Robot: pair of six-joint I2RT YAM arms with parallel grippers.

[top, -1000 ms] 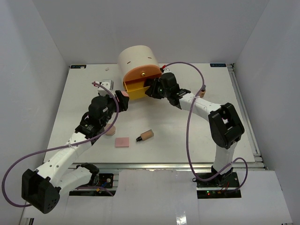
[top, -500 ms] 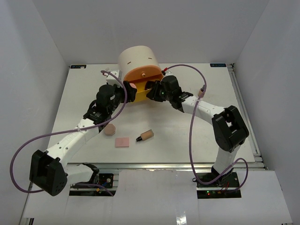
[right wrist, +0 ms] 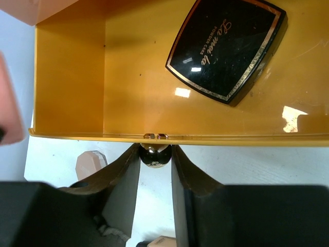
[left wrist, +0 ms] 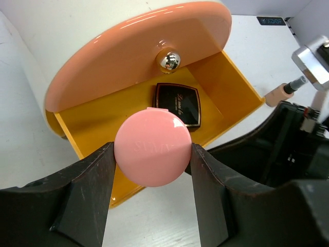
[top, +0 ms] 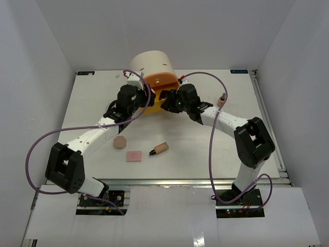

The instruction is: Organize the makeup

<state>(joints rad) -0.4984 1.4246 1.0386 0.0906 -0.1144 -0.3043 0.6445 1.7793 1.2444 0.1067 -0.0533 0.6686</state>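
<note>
The cream cylinder (top: 151, 64) stands at the back, its yellow drawer (left wrist: 226, 87) pulled out below the orange one (left wrist: 128, 56). A black square compact (left wrist: 178, 103) lies inside the yellow drawer (right wrist: 72, 77). My left gripper (left wrist: 152, 154) is shut on a pink round compact (left wrist: 152, 149), held just over the drawer's front edge. My right gripper (right wrist: 155, 154) is shut on the drawer's silver knob (right wrist: 155, 155). On the table lie a pink octagonal compact (top: 120, 142), a pink rectangular compact (top: 134, 156) and a tan black-capped bottle (top: 160, 149).
Another tan bottle (top: 221, 100) stands at the right beside my right arm, and shows too in the left wrist view as the bottle (left wrist: 280, 92). Both grippers (top: 154, 99) crowd the drawer front. The table's raised rim (top: 267, 118) runs along the right side.
My left arm has swung right and back from beside the yellow drawer to over its front, carrying the pink round compact. My right gripper has stayed on the knob.
</note>
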